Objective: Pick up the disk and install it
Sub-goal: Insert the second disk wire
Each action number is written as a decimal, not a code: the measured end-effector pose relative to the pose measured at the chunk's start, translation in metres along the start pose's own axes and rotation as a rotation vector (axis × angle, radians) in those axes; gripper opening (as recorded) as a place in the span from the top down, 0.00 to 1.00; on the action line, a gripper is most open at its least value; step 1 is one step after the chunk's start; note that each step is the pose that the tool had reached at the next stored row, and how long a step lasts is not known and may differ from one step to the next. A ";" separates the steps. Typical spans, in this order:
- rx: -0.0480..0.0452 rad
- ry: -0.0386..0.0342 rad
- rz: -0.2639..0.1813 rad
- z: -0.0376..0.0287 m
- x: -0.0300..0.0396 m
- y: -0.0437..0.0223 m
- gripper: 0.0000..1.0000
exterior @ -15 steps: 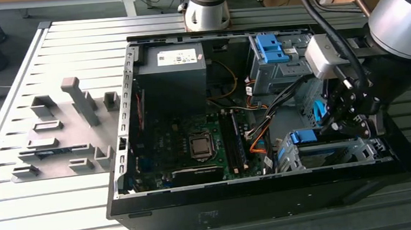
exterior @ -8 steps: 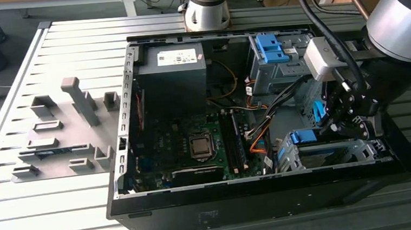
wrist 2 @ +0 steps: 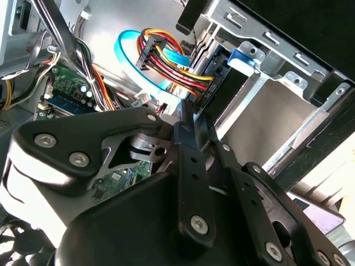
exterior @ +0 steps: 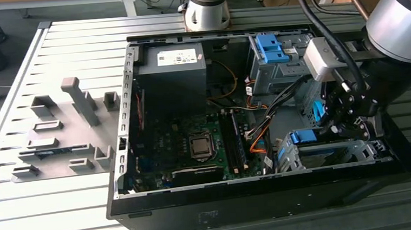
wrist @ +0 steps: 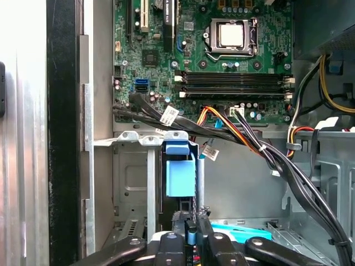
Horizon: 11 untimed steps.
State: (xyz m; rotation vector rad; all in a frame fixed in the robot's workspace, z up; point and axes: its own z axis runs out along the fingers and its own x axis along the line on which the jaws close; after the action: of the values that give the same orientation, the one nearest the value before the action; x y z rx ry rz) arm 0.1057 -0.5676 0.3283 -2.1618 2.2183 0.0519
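Disk [wrist: 179,177] edge-on in the grey drive cage [wrist: 133,141], gripper [wrist: 191,233] clamped narrow on its rear edge.
Risk: blue rails bind on cage walls, or cable bundle [wrist: 244,136] just beside snags.

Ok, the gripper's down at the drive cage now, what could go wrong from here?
1. The cables cross close by the cage mouth, so the gripper could snag or drag them.
2. The disk sits edge-on in the narrow cage slot, and a push slightly off-line may jam it against the metal walls.
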 end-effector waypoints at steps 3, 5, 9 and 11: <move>0.0000 -0.0013 0.000 -0.0018 -0.0001 0.0000 0.76; 0.0000 -0.0018 0.000 -0.0061 -0.0003 -0.0001 0.76; -0.0001 -0.0022 0.000 -0.0173 -0.0010 -0.0001 0.76; 0.0000 -0.0021 0.000 -0.0200 -0.0011 -0.0001 0.78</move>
State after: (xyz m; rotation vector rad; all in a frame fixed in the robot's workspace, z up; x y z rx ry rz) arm 0.1057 -0.5676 0.3484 -2.1607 2.2172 0.0543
